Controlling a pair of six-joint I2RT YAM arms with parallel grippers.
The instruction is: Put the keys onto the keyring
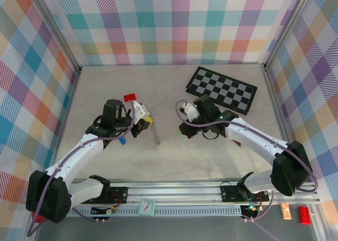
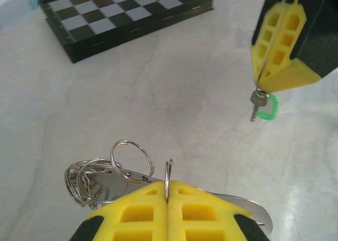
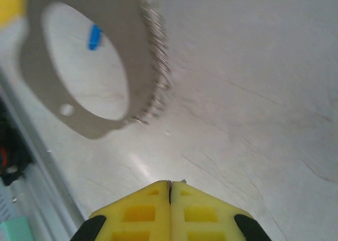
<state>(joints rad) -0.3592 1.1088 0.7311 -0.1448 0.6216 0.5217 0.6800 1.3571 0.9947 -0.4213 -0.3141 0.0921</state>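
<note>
The keyring (image 2: 100,175) is a flat silvery loop carrying several split rings. My left gripper (image 2: 169,186) is shut on one upright split ring (image 2: 168,170) of it. From above, the left gripper (image 1: 143,118) holds the keyring (image 1: 155,132) well above the table. My right gripper (image 2: 259,87) is shut on the green-headed key (image 2: 265,107), which hangs down, apart from the rings. In the right wrist view the right gripper (image 3: 170,184) is shut, with a sliver of metal at its tip, and the keyring (image 3: 84,119) hangs ahead of it. The blue-headed key (image 1: 122,141) lies on the table by the left arm.
A black-and-grey checkerboard (image 1: 222,89) lies at the back right. A flat red block (image 1: 130,97) sits behind the left gripper. Metal rails (image 1: 211,191) run along the near edge, and plaid walls close in three sides.
</note>
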